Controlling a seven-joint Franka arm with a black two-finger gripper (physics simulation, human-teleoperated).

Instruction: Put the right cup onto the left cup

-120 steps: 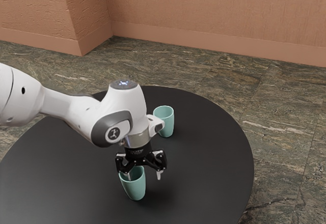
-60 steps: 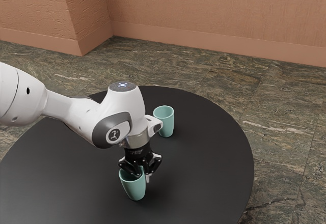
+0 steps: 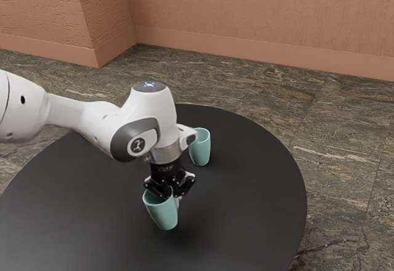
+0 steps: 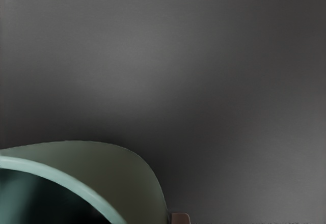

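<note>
My gripper is shut on the wall of the nearer teal cup, one finger inside the cup and the other outside. This cup hangs slightly tilted, its bottom a little above the table. In the wrist view the held cup shows its rim and outer wall, with a fingertip's edge beside it. The other teal cup stands upright farther back, partly behind my hand.
The round black table carries only the other cup. Its curved edge runs around toward the exterior view's right, with stone floor beyond and a pinkish wall behind.
The gripper has closed from wide open onto the nearer cup's wall. My hand has since risen, and the cup has come up with it. The other cup has stayed put.
</note>
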